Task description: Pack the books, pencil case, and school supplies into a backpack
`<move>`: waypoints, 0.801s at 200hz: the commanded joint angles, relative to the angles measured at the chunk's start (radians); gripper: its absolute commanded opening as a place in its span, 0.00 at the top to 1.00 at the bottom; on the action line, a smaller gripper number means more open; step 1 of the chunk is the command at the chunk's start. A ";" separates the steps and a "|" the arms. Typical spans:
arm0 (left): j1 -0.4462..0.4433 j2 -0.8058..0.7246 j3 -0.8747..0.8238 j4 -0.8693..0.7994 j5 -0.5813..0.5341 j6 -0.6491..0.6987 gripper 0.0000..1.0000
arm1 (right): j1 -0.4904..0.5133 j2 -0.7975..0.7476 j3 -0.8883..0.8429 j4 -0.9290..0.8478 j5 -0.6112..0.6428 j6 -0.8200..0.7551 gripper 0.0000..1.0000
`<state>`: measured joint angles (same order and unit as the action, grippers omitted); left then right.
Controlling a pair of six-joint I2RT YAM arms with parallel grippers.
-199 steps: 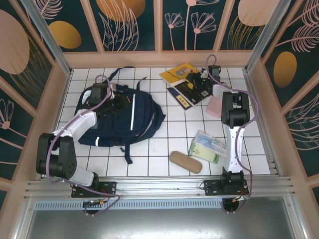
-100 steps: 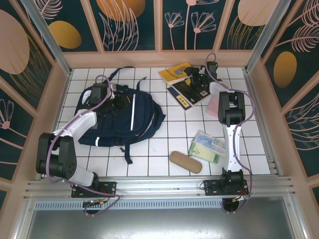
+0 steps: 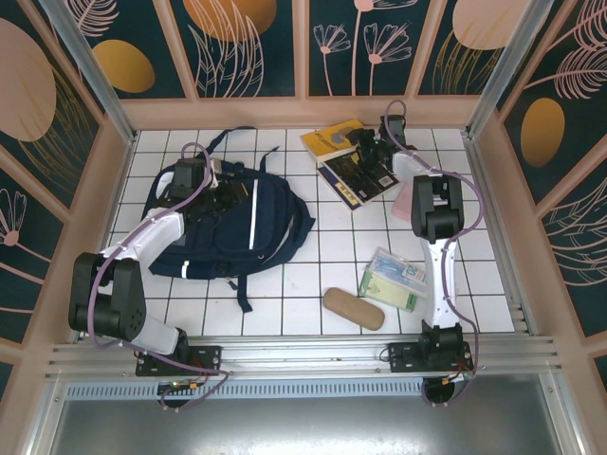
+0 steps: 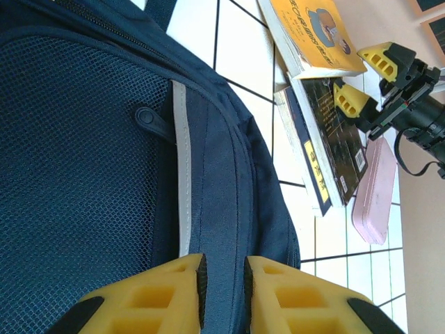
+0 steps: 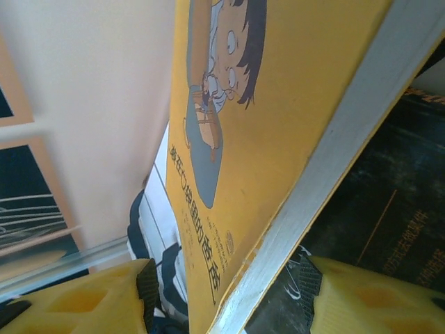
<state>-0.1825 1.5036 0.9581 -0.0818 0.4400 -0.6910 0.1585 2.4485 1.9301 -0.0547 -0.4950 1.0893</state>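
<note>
My right pincer [image 4: 363, 78] widened and slid astride the yellow book [image 4: 313, 35] edge, jaws open, first pick pending; left pincer [image 4: 222, 275] hovered open over the backpack [image 4: 90, 174].

You find the backpack [image 3: 228, 223] on the left of the tabletop [image 3: 332, 246]. To its right, at the back, the books [image 3: 353, 166] lie overlapped in a stack, with the flat pouch [image 3: 405, 201] just right of them. Toward the near edge, the oblong case [image 3: 353, 308] lies just left of the packet [image 3: 396, 280].

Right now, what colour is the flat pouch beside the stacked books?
Pink: the flat pouch shows best in the left wrist view.
</note>
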 commanded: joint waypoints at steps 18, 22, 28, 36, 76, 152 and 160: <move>0.002 0.001 -0.009 0.022 0.009 0.013 0.76 | 0.034 0.055 0.162 -0.316 0.173 0.058 0.38; 0.002 0.001 -0.008 0.022 0.009 0.013 0.76 | 0.036 0.073 0.199 -0.346 0.186 0.065 0.38; 0.002 0.003 -0.007 0.022 0.010 0.012 0.76 | 0.038 0.101 0.256 -0.389 0.202 0.074 0.38; 0.002 0.003 -0.006 0.022 0.011 0.012 0.76 | 0.043 0.138 0.329 -0.444 0.224 0.091 0.38; 0.002 0.009 -0.001 0.024 0.019 0.010 0.76 | 0.054 0.222 0.416 -0.412 0.274 0.169 0.39; 0.002 0.015 -0.009 0.034 0.029 0.005 0.77 | 0.056 0.300 0.346 0.047 0.189 0.219 0.59; 0.002 0.015 -0.009 0.034 0.029 0.007 0.77 | 0.056 0.306 0.348 0.067 0.189 0.228 0.66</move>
<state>-0.1825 1.5059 0.9558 -0.0727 0.4484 -0.6914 0.2096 2.6701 2.3074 -0.1471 -0.3313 1.2892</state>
